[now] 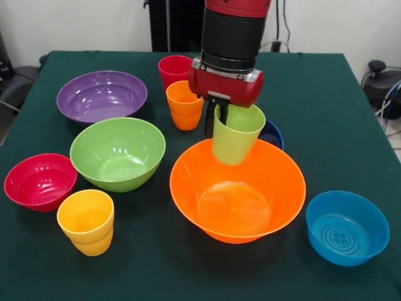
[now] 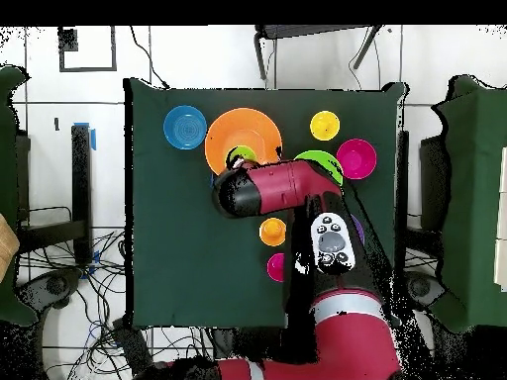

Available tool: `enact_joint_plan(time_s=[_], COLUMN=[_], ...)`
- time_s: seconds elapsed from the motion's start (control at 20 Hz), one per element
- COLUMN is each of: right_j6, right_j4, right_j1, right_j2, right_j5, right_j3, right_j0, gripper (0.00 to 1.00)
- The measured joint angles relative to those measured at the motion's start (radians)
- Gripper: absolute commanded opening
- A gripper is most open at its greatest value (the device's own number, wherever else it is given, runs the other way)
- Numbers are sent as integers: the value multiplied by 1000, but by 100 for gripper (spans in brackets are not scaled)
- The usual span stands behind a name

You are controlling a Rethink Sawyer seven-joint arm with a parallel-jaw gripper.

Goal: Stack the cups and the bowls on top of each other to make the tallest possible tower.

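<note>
Light green cup [image 1: 237, 133] hangs clamped in the hand [image 1: 220, 122] above orange bowl [image 1: 238, 191].

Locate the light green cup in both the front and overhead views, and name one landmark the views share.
Front view: the light green cup hangs at centre, gripped at its rim by the gripper, above the large orange bowl's far rim.
Overhead view: the cup peeks out beside the arm, over the orange bowl's lower edge.
Shared landmark: the large orange bowl.
</note>
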Motion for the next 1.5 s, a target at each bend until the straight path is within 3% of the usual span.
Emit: enact_joint_plan(time_s=[0.25, 0.55, 0.85, 1.5], right_j6=[0, 0, 0, 0], right_j4=[0, 1, 1, 1], right_j1=[18, 73, 106, 126], right_j2=[-26, -100, -135, -156], right_j5=[-48, -187, -271, -288], right_j3=[16, 34, 37, 37], right_j0=[28, 109, 128, 120], gripper=[0, 0, 0, 0])
